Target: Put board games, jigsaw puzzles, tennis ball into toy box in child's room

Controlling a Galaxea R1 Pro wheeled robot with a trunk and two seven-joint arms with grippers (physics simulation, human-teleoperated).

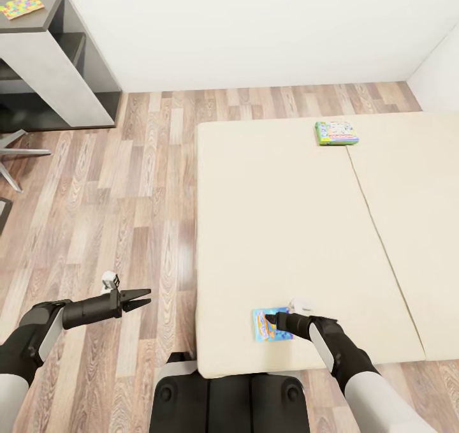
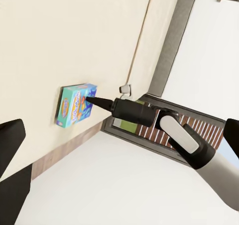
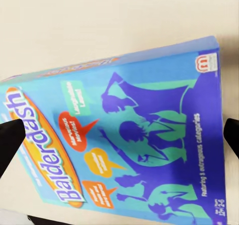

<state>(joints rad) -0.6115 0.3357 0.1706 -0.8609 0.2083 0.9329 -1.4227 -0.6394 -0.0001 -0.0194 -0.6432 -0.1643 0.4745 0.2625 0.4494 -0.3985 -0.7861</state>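
Right arm: reaches forward and left over the near edge of the bed (image 1: 280, 216), forearm low, nearly level with the cover.
Right tool (image 1: 273, 321): over the blue board game (image 1: 270, 325); in the right wrist view the two fingertips (image 3: 10, 140) stand wide apart at either side of the box cover (image 3: 124, 145), spread, not clamping it.
Blue board game: flat on the bed cover, at the near edge, left half of the bed; cover reads "Balderdash".
Left arm: bent, held out over the wood floor (image 1: 127, 197) left of the bed, forearm roughly level, pointing right.
Left tool (image 1: 141, 298): fingers slightly parted at the tips, nothing between them.
Green board game (image 1: 336, 132): flat on the bed, far side, well apart from the blue one.
Jigsaw puzzle (image 1: 21, 6): on the bench (image 1: 38, 34), far left corner of the room.
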